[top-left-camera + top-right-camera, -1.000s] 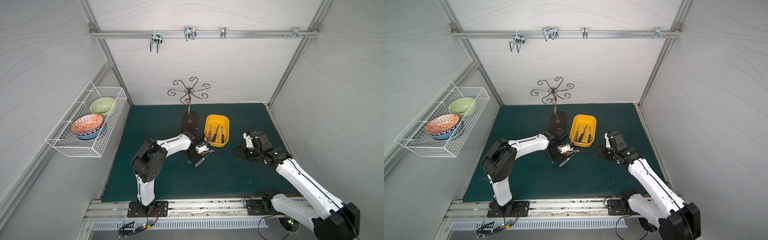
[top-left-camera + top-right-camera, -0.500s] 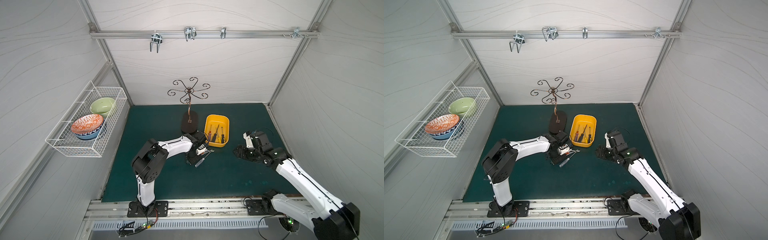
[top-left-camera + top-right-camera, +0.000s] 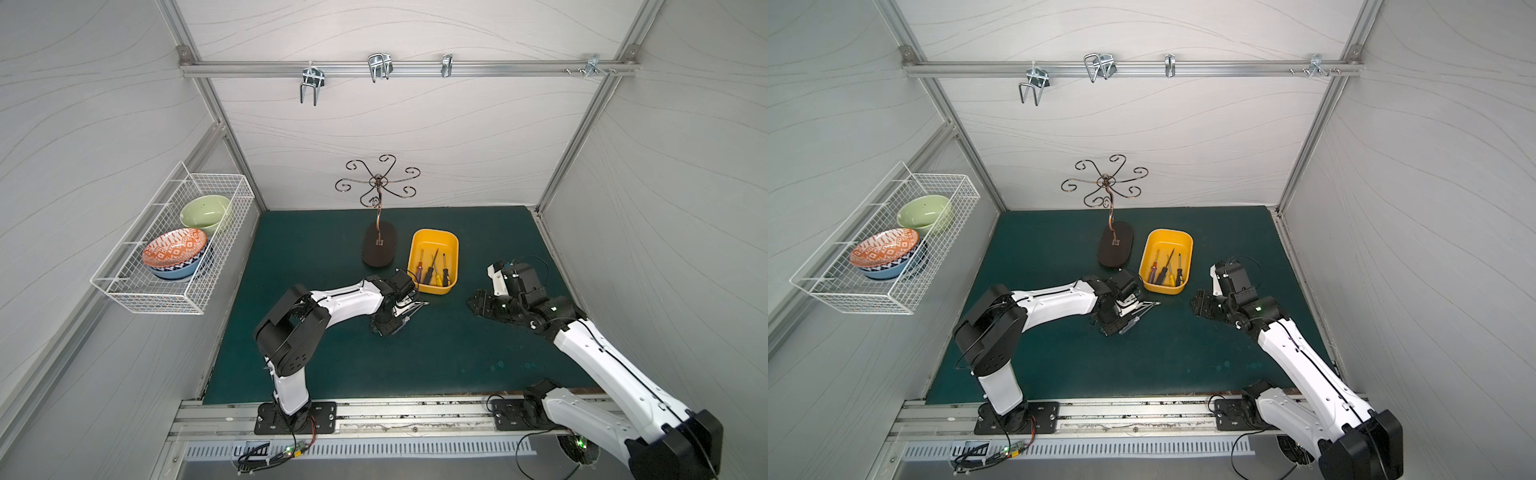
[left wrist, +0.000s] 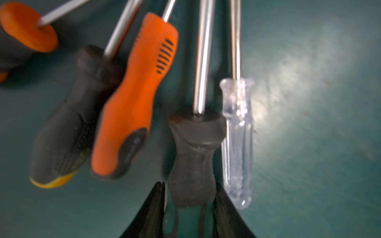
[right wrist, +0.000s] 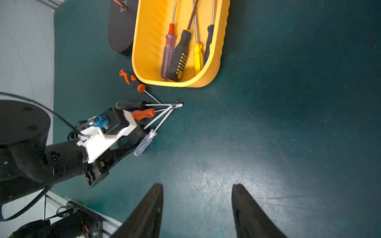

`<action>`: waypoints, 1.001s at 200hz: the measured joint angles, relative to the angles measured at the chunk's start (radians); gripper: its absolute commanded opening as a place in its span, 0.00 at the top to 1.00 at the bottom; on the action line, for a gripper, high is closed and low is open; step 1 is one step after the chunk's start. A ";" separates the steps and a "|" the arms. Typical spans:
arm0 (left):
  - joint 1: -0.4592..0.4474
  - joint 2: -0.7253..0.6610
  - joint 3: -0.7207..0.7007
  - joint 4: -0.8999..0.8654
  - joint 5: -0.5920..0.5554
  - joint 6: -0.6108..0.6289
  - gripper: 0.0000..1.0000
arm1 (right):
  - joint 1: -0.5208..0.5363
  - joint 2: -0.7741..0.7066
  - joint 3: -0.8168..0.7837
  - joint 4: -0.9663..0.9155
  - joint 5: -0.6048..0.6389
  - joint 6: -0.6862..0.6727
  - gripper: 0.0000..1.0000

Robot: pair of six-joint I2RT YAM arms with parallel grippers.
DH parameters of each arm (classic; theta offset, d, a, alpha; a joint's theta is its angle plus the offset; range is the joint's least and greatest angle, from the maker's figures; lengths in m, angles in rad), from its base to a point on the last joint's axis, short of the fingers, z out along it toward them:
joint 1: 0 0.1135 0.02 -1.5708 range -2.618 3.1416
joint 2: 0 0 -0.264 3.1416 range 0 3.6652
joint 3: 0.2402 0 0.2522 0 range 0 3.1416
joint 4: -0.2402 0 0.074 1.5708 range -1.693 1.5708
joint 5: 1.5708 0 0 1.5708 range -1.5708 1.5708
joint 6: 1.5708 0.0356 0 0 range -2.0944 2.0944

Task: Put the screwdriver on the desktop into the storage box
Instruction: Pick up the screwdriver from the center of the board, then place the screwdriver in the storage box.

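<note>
Here, left gripper (image 4: 189, 183) low on the desktop (image 3: 415, 353), jaws straddling the black-handled screwdriver (image 4: 193, 148) among loose screwdrivers, actual pinch unclear, yellow storage box (image 3: 433, 289) just beyond, four screwdrivers inside, right gripper (image 5: 197, 184) spread, empty.

1. Screwdrivers (image 4: 132, 103): nine total.
2. Five loose on desktop (image 5: 288, 103): orange-black (image 5: 132, 79), black-yellow (image 5: 128, 104), orange (image 5: 144, 114), black (image 4: 193, 148), clear (image 5: 145, 142).
3. Four in box (image 5: 142, 41): purple (image 5: 167, 55), dotted black (image 5: 179, 57), yellow (image 5: 197, 57), striped black (image 5: 208, 41).
4. Box: one, yellow.
5. Green bowl (image 3: 205, 210), patterned bowl (image 3: 174, 247), blue bowl (image 3: 174, 272): three bowls total; the blue one is half hidden under the patterned one.
6. Wire basket (image 3: 166, 299): one.
7. Hook stand (image 3: 379, 249): one. Its curled arms are too fine to count.
8. Rail (image 3: 498, 68): one.
9. Rail hooks (image 3: 311, 81) (image 3: 379, 66) (image 3: 446, 64) (image 3: 594, 68): four fittings.
10. Left arm (image 3: 349, 297), right arm (image 3: 602, 353): two arms.
</note>
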 measured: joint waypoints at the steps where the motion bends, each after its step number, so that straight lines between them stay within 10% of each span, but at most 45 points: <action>1: 0.000 -0.004 -0.002 0.000 0.000 -0.001 1.00 | 0.000 0.000 0.000 0.000 0.000 0.000 0.43; 104: -0.005 -0.262 -0.013 -0.027 0.045 -0.166 1.00 | -0.023 -0.065 -0.008 -0.001 0.009 0.001 0.44; 200: -0.005 0.065 0.519 -0.012 0.047 -0.504 1.00 | -0.060 -0.100 -0.008 -0.035 0.043 0.009 0.45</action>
